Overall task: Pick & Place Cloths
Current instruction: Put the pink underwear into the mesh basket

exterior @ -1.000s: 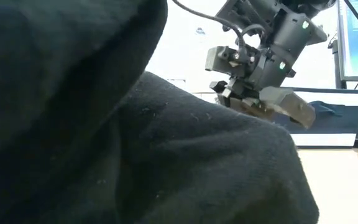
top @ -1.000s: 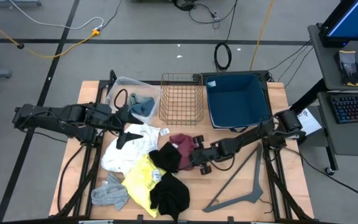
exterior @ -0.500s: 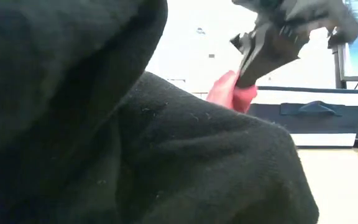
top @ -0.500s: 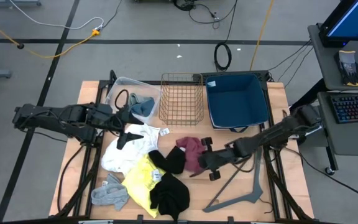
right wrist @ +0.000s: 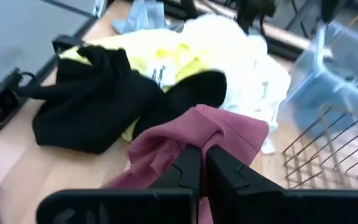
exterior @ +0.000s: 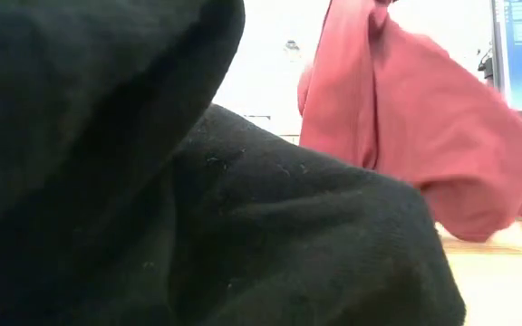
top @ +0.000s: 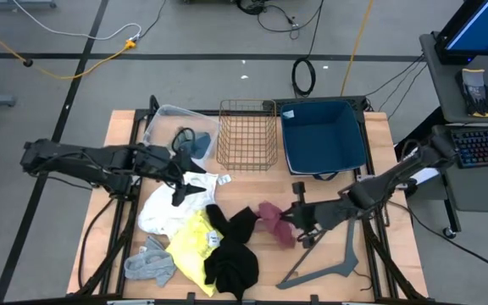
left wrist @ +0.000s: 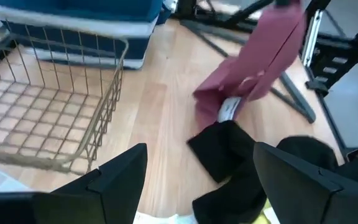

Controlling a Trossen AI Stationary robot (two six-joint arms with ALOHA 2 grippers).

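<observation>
High view – right gripper [top: 296,222] clamping maroon cloth [top: 271,217], lifted beside black cloth [top: 237,224]

The maroon cloth [right wrist: 185,146] is soft, matt fabric, creased where it bunches. The black cloth [exterior: 198,226] shows a fuzzy, lint-flecked knit. The table [top: 379,254] is pale, smooth wood with visible grain. The basket [left wrist: 48,118] is thin, dull-gold metal wire. The hanger [top: 329,263] looks like grey matt plastic.

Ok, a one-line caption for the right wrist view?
Right end effector shut on the maroon cloth, lifting it off the table beside the black cloth.
</observation>
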